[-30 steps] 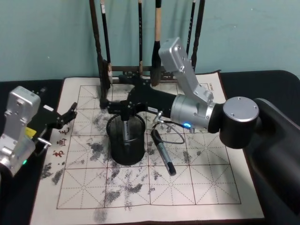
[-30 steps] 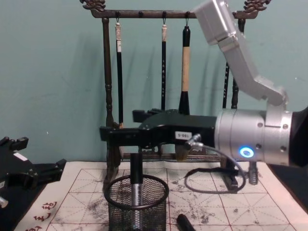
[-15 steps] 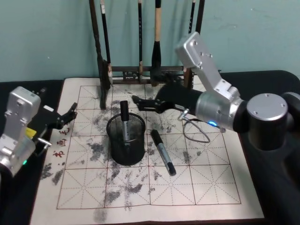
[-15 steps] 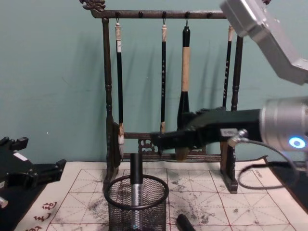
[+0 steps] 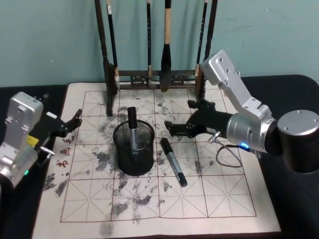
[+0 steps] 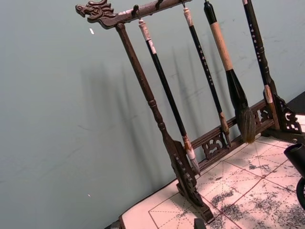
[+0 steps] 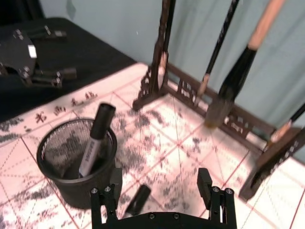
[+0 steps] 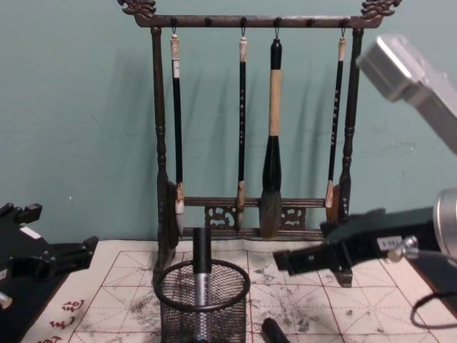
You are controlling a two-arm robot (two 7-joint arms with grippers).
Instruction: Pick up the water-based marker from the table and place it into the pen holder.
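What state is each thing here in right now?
pen holder: upright, one marker inside.
marker in holder: standing, capped.
second marker: lying on the mat beside the holder.
right gripper: open, empty.
left gripper: open, parked at the mat's left.
brushes: four, hanging on the rack.

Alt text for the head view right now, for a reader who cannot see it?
A marker stands in the black mesh pen holder on the ink-stained mat, with the right gripper open and empty to its right. A second marker lies on the mat beside the holder; the left gripper sits at the mat's left edge.
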